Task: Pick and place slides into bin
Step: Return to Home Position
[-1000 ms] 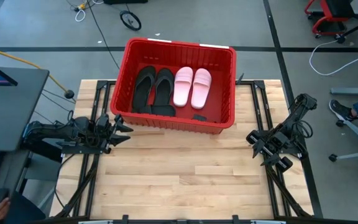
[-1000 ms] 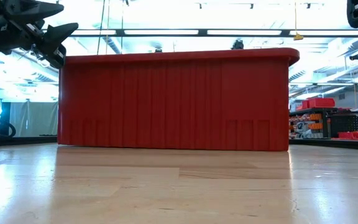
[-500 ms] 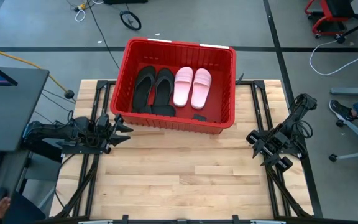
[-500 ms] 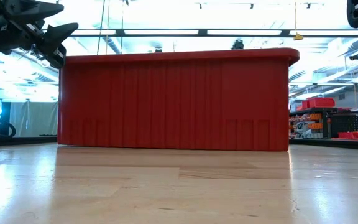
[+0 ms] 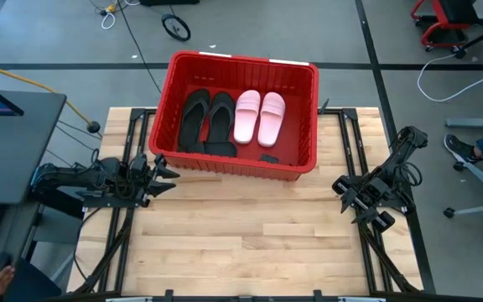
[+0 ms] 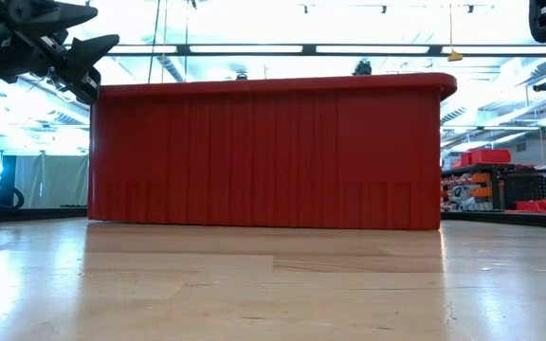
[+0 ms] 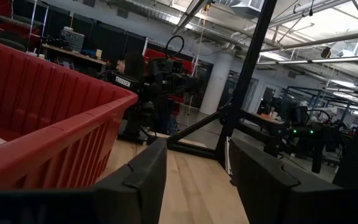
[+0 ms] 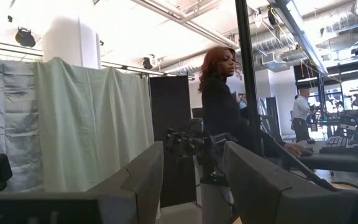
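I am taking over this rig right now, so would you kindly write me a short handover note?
Left tool: open, empty, at the left edge of the table, beside the near left corner of the bin.
Right tool: open, empty, at the table's right edge, apart from the bin.
Bin: at the far middle of the table; it holds the pink pair with the black slides beside it.
Done: every slide in view lies in the bin.
Left: nothing to pick that I can see; just check that both arms are parked at home.
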Action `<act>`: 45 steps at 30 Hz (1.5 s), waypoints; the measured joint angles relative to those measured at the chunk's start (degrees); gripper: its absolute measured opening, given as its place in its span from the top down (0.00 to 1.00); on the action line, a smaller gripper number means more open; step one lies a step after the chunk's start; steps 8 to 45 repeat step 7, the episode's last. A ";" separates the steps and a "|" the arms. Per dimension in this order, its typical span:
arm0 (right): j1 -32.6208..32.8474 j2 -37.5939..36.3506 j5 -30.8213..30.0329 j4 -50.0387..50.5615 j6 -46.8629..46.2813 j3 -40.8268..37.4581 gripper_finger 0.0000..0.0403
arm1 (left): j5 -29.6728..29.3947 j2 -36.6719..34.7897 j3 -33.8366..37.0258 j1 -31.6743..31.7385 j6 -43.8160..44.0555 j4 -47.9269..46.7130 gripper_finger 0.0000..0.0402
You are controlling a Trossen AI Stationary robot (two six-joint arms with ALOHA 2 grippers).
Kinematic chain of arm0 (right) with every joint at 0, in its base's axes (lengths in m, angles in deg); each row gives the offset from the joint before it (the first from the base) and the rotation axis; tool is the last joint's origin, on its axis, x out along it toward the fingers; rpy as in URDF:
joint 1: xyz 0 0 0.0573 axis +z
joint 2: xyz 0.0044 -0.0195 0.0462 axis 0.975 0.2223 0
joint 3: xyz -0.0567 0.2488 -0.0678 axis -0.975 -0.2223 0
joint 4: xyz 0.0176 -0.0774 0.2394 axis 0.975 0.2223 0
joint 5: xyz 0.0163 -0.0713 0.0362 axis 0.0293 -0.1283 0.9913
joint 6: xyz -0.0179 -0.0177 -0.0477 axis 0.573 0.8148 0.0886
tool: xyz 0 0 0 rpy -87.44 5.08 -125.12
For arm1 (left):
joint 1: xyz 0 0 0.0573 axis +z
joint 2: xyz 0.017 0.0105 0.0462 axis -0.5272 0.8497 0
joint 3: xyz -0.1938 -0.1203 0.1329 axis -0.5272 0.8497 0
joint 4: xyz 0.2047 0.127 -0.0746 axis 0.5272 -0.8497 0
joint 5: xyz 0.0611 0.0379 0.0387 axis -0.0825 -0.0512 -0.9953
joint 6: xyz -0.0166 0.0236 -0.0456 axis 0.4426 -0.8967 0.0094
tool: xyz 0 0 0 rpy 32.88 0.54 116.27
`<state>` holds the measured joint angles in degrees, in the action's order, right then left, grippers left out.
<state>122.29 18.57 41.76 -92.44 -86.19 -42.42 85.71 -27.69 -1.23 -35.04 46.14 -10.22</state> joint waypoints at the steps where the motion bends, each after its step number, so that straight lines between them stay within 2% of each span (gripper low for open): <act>1: 0.01 0.00 0.00 0.01 0.00 0.00 0.56 | 0.01 0.00 0.00 0.00 0.02 0.00 0.55; 45: 0.01 0.00 0.01 0.01 0.00 0.00 0.56 | 0.01 0.00 0.01 0.00 0.00 0.00 0.54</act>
